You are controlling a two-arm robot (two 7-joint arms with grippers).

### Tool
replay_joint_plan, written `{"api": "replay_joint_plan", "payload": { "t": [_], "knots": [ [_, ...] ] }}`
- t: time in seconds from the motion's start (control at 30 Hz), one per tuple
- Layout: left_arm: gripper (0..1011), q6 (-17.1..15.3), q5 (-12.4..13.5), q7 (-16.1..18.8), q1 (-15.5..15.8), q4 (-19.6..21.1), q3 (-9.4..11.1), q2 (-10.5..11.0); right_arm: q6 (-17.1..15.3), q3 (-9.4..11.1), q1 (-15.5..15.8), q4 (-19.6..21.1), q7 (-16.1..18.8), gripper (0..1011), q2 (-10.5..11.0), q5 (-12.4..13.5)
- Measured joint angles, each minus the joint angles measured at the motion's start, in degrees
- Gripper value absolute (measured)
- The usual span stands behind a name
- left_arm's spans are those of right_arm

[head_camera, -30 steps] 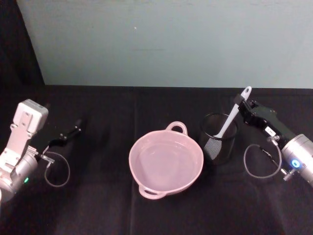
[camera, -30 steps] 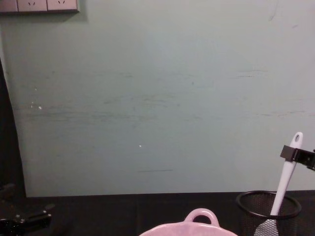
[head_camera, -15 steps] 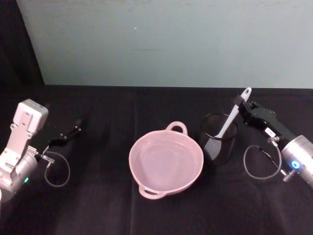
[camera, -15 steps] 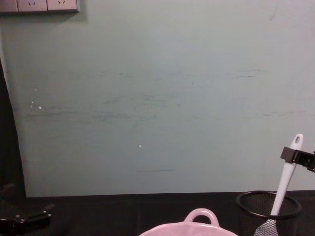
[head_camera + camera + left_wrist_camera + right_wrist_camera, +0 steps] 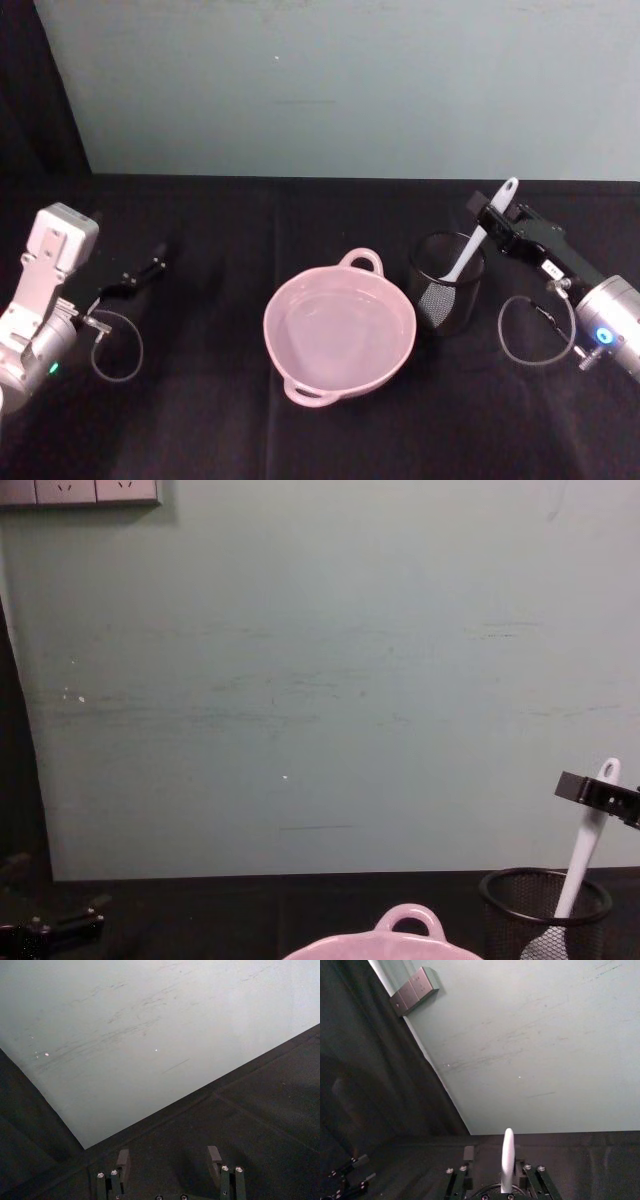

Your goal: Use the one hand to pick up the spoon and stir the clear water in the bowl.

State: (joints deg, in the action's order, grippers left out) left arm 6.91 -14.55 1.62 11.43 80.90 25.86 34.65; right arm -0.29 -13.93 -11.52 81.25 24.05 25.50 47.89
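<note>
The white spoon (image 5: 468,252) stands tilted in a black wire-mesh cup (image 5: 447,300), blade down and handle up to the right. My right gripper (image 5: 490,212) is at the upper handle, open, with one finger on each side of it. In the right wrist view the spoon handle (image 5: 507,1155) rises between the fingers (image 5: 468,1152), nearer one of them. In the chest view the right gripper (image 5: 590,790) sits at the spoon (image 5: 583,845) above the cup (image 5: 545,910). The pink bowl (image 5: 268,335) with clear water sits left of the cup. My left gripper (image 5: 150,268) rests open at the far left.
The table is covered in black cloth, with a pale green wall behind it. The bowl's loop handle (image 5: 408,920) shows at the bottom of the chest view. Grey cable loops hang by both wrists. The left gripper (image 5: 168,1157) has nothing between its fingers.
My right gripper has opened partway, and its fingers stand on both sides of the spoon handle. The spoon has shifted slightly; the cup, bowl and left arm have not moved.
</note>
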Motion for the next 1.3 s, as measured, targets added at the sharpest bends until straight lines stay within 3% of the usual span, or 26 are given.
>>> {"api": "replay_joint_plan", "payload": {
  "t": [0.3, 0.57, 0.97, 1.3],
  "knots": [
    [1005, 0.0, 0.0, 0.0, 0.0, 0.0, 0.0, 0.0, -0.05, 0.0, 0.0, 0.01, -0.02, 790, 0.01, -0.03],
    [1005, 0.0, 0.0, 0.0, 0.0, 0.0, 0.0, 0.0, -0.06, 0.0, 0.0, 0.01, -0.01, 992, 0.01, -0.03],
    [1005, 0.0, 0.01, 0.0, 0.0, 0.0, 0.0, 0.0, -0.06, 0.0, 0.0, 0.01, -0.01, 1002, 0.01, -0.03],
    [1005, 0.0, 0.01, 0.0, 0.01, 0.0, 0.0, 0.0, 0.43, 0.05, 0.63, 0.5, -2.32, 1002, 0.48, -2.49]
  ]
}}
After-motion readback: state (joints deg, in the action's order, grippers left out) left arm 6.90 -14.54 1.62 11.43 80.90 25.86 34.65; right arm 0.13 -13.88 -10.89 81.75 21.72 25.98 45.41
